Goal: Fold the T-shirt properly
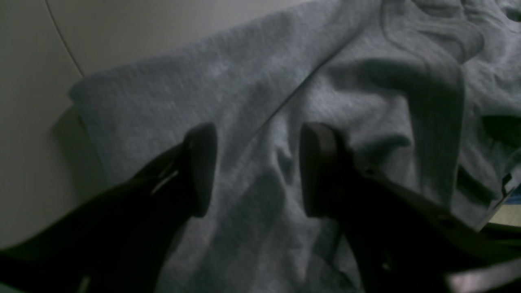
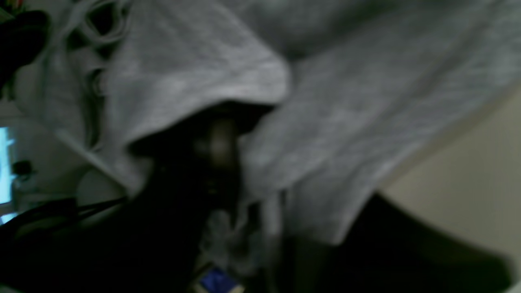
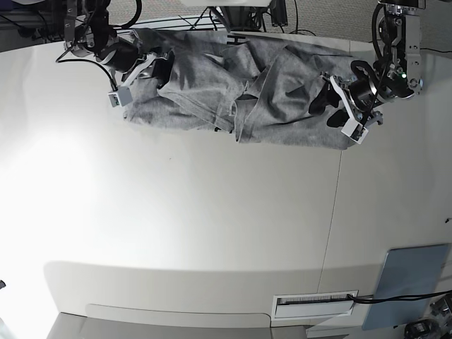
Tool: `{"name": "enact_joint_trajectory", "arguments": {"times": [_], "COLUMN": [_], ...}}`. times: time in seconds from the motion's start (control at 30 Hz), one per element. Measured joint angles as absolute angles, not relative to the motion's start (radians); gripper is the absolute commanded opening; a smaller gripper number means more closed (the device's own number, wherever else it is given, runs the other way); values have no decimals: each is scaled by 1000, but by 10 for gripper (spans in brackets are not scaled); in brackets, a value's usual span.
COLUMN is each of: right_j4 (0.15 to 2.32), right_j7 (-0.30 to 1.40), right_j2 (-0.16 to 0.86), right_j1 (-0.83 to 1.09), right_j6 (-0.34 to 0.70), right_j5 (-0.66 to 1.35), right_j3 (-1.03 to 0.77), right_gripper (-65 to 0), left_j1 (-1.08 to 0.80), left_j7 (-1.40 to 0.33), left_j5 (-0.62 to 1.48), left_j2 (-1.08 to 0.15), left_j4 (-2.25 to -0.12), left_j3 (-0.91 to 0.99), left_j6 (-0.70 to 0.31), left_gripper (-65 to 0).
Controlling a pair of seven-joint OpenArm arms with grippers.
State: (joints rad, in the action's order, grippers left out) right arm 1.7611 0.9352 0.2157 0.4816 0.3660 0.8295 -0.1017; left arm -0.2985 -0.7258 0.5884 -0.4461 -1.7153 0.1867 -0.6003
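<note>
The heather-grey T-shirt (image 3: 233, 85) lies rumpled along the far edge of the white table (image 3: 176, 212), with creases and folded-over layers in its middle. My left gripper (image 3: 330, 106) hovers over its right end, close to the hem corner. The left wrist view shows that gripper (image 1: 258, 171) open, its two dark fingertips (image 1: 201, 171) spread just above the cloth (image 1: 252, 81) with nothing between them. My right gripper (image 3: 159, 70) sits at the shirt's left end. In the blurred right wrist view the grey cloth (image 2: 183, 73) drapes over a dark finger (image 2: 220, 142) and bunches between the jaws.
A grey-blue pad (image 3: 413, 282) lies at the table's near right corner, beside a white strip (image 3: 314, 304). Cables (image 3: 296, 21) run behind the shirt at the far edge. A thin seam (image 3: 332, 212) crosses the table from the shirt toward the front.
</note>
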Motion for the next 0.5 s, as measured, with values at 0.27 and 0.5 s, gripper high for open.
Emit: {"name": "enact_joint_trajectory", "arguments": {"times": [0.27, 0.5], "right_j4": [1760, 1753], "right_j7": [943, 1003], "right_j2": [217, 270], "right_j1": [389, 369], "right_j6": [375, 375], "right_j5": [651, 638], "right_j3": [-118, -271], "right_gripper": [-650, -650], "left_j1": [-299, -299], "left_j7": [-726, -712], "left_j5": [588, 588], "left_j2": [-446, -446], "left_j4": [-1715, -1715], "left_j3": [187, 187], "left_j6": [-600, -600], "left_gripper": [-322, -322]}}
